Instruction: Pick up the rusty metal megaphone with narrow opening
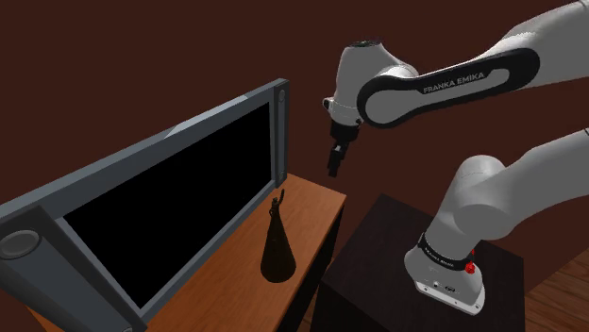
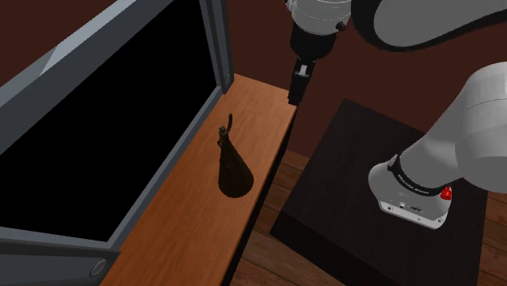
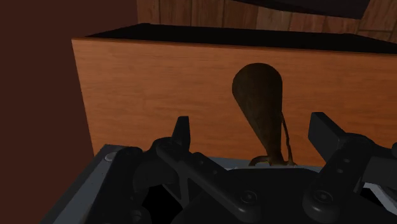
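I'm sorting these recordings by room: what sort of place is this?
Probably a living room: a large flat television stands on a long wooden cabinet, with a dark red wall behind and a plank floor below.

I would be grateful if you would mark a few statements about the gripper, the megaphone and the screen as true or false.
1. The gripper is open and holds nothing. True.
2. The megaphone sits on the wooden tabletop in front of the screen. True.
3. The megaphone is bright red. False: it is dark brown.
4. The gripper touches the megaphone. False: it hangs in the air above the tabletop, apart from the megaphone.
5. The screen shows a colourful picture. False: it is plain black in a grey frame.
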